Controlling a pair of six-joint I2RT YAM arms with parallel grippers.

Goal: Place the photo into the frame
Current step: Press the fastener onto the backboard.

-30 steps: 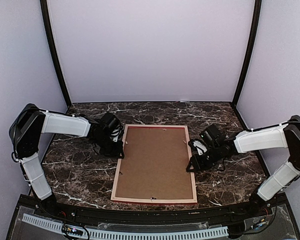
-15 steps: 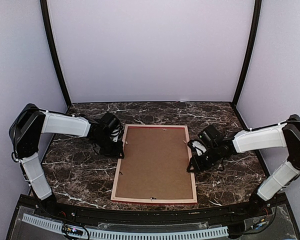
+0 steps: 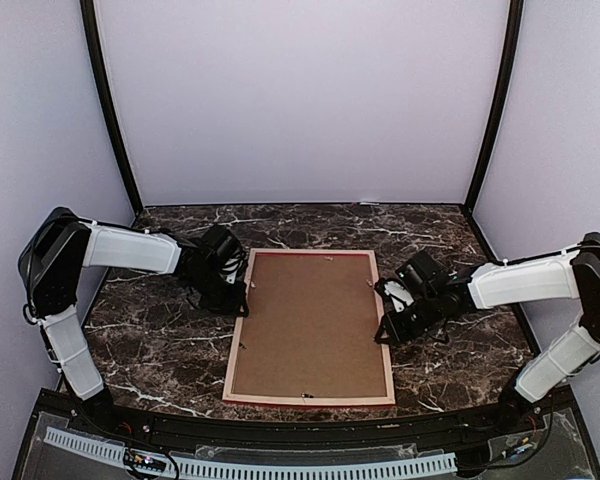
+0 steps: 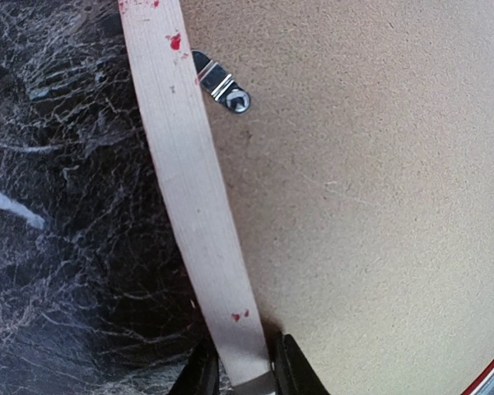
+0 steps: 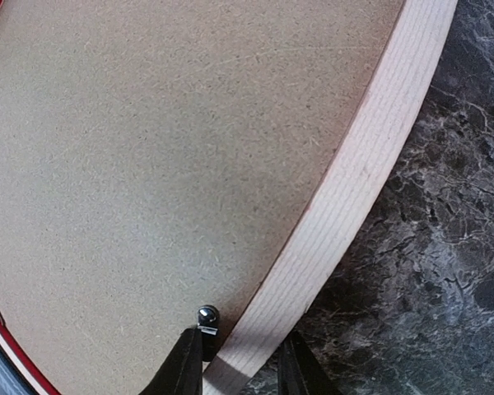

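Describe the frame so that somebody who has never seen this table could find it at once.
In the middle of the dark marbled table lies one large flat rectangle. The frame is its thin outer rail: pale wood on top, a red edge showing along the near side. The plain brown backing board only fills the inside.

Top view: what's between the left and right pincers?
The frame, face down, with its brown backing board filling it. The left pincer straddles one pale rail, the right pincer the other. Top view shows it.
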